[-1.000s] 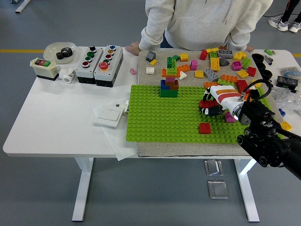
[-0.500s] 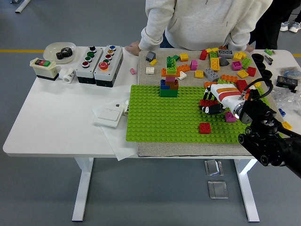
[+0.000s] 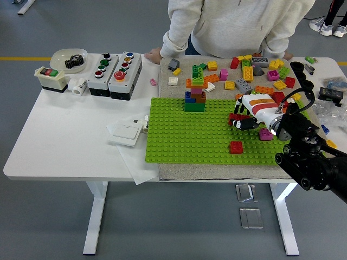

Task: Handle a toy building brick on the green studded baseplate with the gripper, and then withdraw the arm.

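On the white table (image 3: 65, 146) I see my right hand (image 3: 242, 121) reaching in from the right over the green studded baseplate (image 3: 184, 142). Its dark fingers (image 3: 238, 123) curl around a red brick (image 3: 237, 117) at the plate's right part, though I cannot tell whether that brick is lifted clear or seated on the studs. A second red brick (image 3: 236, 147) sits alone on the plate nearer me, and a small stacked tower (image 3: 195, 96) stands at the far edge. No writing is legible anywhere; markings on the control boxes are too small to read. Loose bricks (image 3: 255, 73) of many colours lie scattered on the grey mat (image 3: 179, 76) beyond the plate. Two push-button boxes (image 3: 115, 75), a switch box (image 3: 50, 78), a bowl (image 3: 69, 58) holding a black gear and a flat white switch (image 3: 126, 131) occupy the left side. A person in a pale sweatshirt (image 3: 238, 24) stands at the far side, one hand (image 3: 153, 54) resting on the table edge.
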You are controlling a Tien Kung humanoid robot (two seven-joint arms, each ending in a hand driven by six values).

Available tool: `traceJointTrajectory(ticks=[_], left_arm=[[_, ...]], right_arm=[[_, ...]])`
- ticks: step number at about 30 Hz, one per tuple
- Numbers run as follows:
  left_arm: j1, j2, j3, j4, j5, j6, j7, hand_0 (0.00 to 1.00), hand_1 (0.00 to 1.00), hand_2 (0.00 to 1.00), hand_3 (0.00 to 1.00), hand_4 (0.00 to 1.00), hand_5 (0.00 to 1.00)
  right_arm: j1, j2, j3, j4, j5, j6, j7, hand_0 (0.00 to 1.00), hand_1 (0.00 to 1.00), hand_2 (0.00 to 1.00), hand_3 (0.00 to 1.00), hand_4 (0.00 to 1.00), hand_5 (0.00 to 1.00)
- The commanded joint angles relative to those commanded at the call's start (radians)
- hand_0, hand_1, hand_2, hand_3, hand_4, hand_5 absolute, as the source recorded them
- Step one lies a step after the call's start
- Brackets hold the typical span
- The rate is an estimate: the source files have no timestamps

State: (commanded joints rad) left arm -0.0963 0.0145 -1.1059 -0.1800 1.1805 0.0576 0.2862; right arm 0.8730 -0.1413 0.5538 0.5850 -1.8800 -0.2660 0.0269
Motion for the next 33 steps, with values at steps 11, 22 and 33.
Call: traceJointTrajectory(ticks=[11,22,33], left_arm=[[0.000,0.001,-0.001,0.000,-0.001,0.000,0.000,0.779,0.721,0.690,0.571,0.595,0.612],[0.002,0.001,0.000,0.000,-0.001,-0.001,0.000,0.779,0.721,0.689,0.571,0.595,0.613],[0.006,0.001,0.005,0.000,-0.001,-0.001,0.002,0.780,0.721,0.689,0.572,0.595,0.613]], right_arm=[[-0.001,-0.010,0.010,0.022,-0.008,-0.009,0.013,0.355,0.477,0.534,0.529,0.718,0.383],[-0.007,-0.019,0.016,0.054,0.009,0.023,0.061,0.671,0.659,0.726,0.680,0.834,0.401],[-0.015,-0.008,0.005,0.037,0.022,0.038,0.052,0.667,0.658,0.724,0.681,0.822,0.395]])
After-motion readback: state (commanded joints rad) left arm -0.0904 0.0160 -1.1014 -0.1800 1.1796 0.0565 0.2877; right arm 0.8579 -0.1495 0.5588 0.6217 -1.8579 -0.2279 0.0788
